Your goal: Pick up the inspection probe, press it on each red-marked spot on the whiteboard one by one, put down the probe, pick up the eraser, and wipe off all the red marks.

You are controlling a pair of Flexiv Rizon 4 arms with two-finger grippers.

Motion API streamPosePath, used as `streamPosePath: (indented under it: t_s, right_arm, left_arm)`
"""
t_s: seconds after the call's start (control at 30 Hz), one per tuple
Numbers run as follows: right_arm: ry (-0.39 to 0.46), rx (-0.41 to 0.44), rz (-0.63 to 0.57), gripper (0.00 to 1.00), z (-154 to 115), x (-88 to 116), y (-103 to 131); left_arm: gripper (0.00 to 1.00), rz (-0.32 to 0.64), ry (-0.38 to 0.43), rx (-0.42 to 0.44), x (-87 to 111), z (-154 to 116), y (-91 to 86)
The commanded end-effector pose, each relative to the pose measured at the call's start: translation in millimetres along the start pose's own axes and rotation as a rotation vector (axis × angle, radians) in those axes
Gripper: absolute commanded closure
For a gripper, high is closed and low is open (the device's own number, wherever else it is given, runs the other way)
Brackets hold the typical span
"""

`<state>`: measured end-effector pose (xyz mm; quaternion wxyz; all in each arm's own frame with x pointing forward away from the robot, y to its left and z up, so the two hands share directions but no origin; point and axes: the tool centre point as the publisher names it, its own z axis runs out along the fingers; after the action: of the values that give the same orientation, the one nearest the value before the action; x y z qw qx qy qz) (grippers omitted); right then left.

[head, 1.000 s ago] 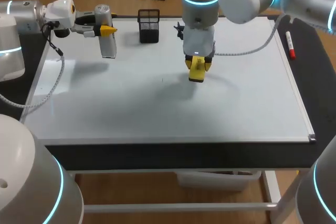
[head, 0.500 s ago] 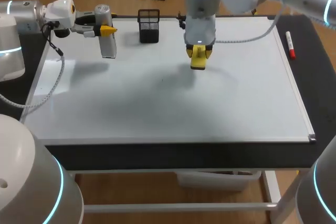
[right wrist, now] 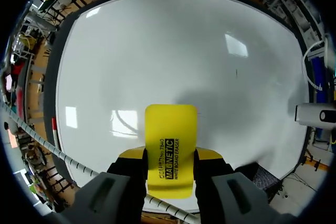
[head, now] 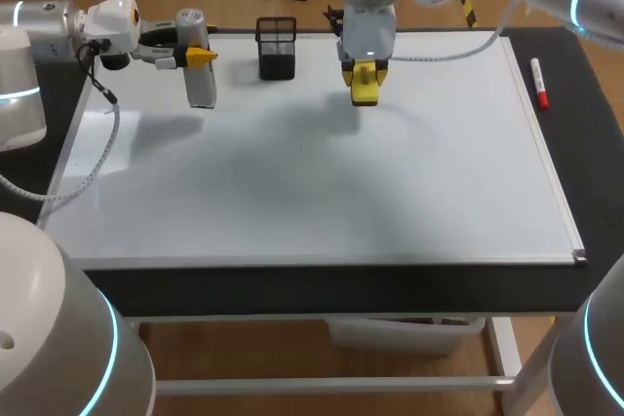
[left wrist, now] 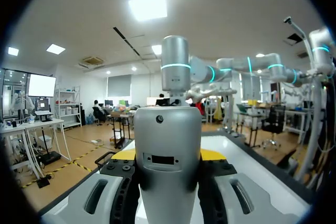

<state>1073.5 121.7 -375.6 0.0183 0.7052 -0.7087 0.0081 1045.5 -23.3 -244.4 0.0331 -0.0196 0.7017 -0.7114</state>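
**Both grippers loaded over the whiteboard**

The left arm enters from the left side of the whiteboard [head: 439, 182] with its wrist held level. The left gripper [head: 198, 56] is clamped from two sides on the probe [head: 202, 90], which hangs upright over the board's far left corner.

The right arm reaches over the board from the right, its wrist pointing down. The right gripper [right wrist: 170, 156] is closed on the yellow eraser [right wrist: 170, 124], near the board's far edge. The eraser is held clear of the board.

A black mesh holder [head: 276, 48] stands on the far edge between probe and eraser. A red marker [head: 538, 83] lies just off the board's right edge.
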Motion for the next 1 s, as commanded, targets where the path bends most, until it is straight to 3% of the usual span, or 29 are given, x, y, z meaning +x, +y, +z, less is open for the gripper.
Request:
streamPosePath:
  t_s: [0.03, 0.43, 1.0]
  right_arm:
    - [0.007, -0.067, -0.009, 1.0, 7, -9, -27]
    - [-0.008, -0.093, -0.026, 1.0, 15, -10, -57]
    - [-0.024, -0.11, -0.022, 1.0, 24, -18, -74]
  left_arm:
    - [1.0, 0.002, -0.003, -0.001, 1.3, 0, -1.3]
    - [1.0, 0.002, -0.003, -0.001, 1.3, 0, -1.3]
    - [1.0, 0.002, -0.003, -0.001, 1.3, 0, -1.3]
